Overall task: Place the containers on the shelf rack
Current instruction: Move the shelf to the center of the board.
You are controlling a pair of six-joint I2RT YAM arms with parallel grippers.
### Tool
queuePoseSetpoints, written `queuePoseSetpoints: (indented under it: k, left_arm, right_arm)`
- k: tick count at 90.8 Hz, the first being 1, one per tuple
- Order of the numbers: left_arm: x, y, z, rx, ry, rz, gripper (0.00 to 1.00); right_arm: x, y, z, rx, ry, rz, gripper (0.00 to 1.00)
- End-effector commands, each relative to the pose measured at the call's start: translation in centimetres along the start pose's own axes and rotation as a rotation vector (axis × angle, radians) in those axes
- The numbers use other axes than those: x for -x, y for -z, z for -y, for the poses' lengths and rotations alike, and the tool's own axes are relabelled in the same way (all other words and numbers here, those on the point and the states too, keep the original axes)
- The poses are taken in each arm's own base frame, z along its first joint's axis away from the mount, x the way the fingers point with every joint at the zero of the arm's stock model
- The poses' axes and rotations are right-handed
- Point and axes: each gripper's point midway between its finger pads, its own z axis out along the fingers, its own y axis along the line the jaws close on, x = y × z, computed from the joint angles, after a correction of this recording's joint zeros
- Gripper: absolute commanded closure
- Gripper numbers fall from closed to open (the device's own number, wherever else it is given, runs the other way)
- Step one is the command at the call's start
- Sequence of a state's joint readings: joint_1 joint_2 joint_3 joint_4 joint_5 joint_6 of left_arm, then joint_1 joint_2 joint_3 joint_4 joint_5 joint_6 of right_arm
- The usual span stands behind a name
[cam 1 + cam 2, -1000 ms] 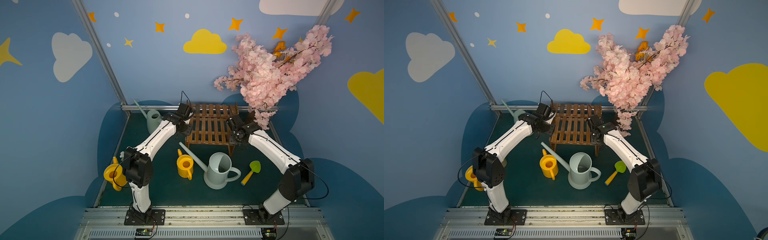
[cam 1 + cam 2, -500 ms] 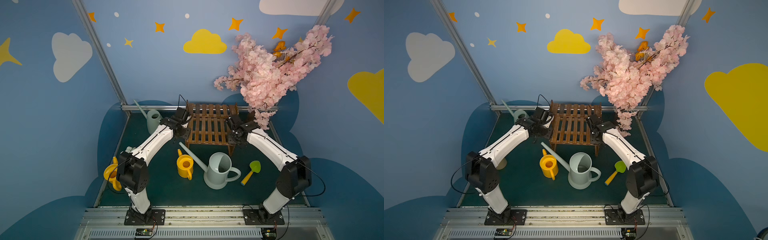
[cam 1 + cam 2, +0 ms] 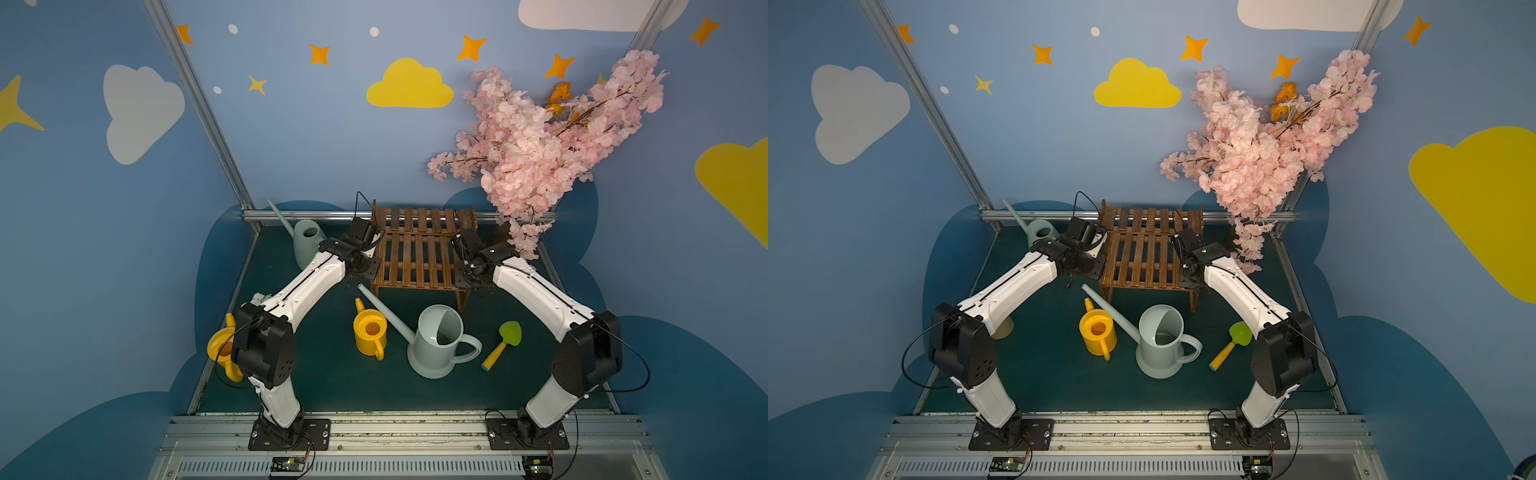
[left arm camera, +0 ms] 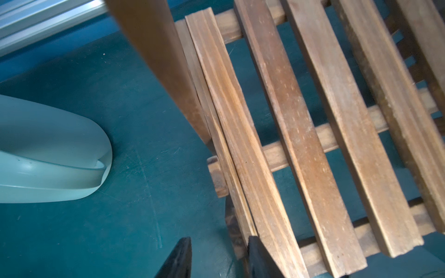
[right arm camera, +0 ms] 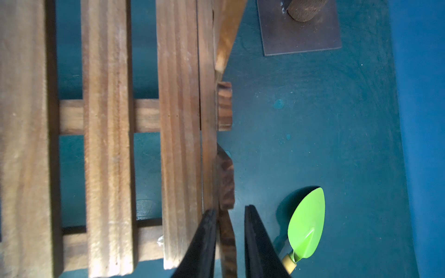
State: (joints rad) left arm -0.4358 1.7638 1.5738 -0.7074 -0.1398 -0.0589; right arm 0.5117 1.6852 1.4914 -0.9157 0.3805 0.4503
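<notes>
Over the last second the left gripper (image 4: pixel 219 238) has dropped from the back corner to midway along the left side of the dark-brown wooden two-tier slatted shelf rack (image 3: pixel 419 257). The right gripper (image 5: pixel 230 208) has stayed almost still at the opposite side. The rack and all four cans lie as before.

The rack stands at the back centre of the dark green floor (image 3: pixel 332 386), against the rear rail, its higher tier behind the lower. All the cans are on the floor:
- a tall pale grey-blue plastic watering can with a long thin spout (image 3: pixel 440 345), upright in front of the rack
- a small yellow plastic watering can (image 3: pixel 370 332), just beside that spout
- a second tall pale green can (image 3: pixel 305 245), at the back left
- a second small yellow can (image 3: pixel 220 353), behind the left elbow

Both top views hide the fingers behind the wrists. The left wrist view shows the left jaws apart astride the rack's side leg, with floor visible between one finger and the wood, so they are not clamped. The right wrist view shows the right jaws narrowly apart astride the other leg, with a sliver of floor beside one finger. It also shows the green-and-yellow toy shovel (image 5: pixel 307 223) and the blossom tree's brown base plate (image 5: pixel 301 38)
</notes>
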Motion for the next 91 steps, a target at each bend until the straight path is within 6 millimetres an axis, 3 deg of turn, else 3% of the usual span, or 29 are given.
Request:
queuePoseSetpoints:
  k: [1,18,45,91]
  left_arm:
    - [0.2,-1.1,-0.3,-0.005,0.019,0.001,0.61]
    - [-0.1,-1.8,0.1,-0.033,0.030,-0.018,0.64]
    - [-0.1,-2.4,-1.3,-0.026,0.083,-0.024,0.78]
    - [-0.9,-2.2,-3.7,0.000,0.119,-0.025,0.80]
  right_arm:
    - [-0.5,-0.7,-0.4,-0.011,0.006,-0.030,0.78]
    - [-0.2,-0.6,-1.0,-0.001,0.016,-0.016,0.81]
    - [0.3,-0.8,-2.3,0.017,0.029,-0.002,0.84]
    - [1.8,-1.0,-6.7,0.056,0.068,0.026,0.87]
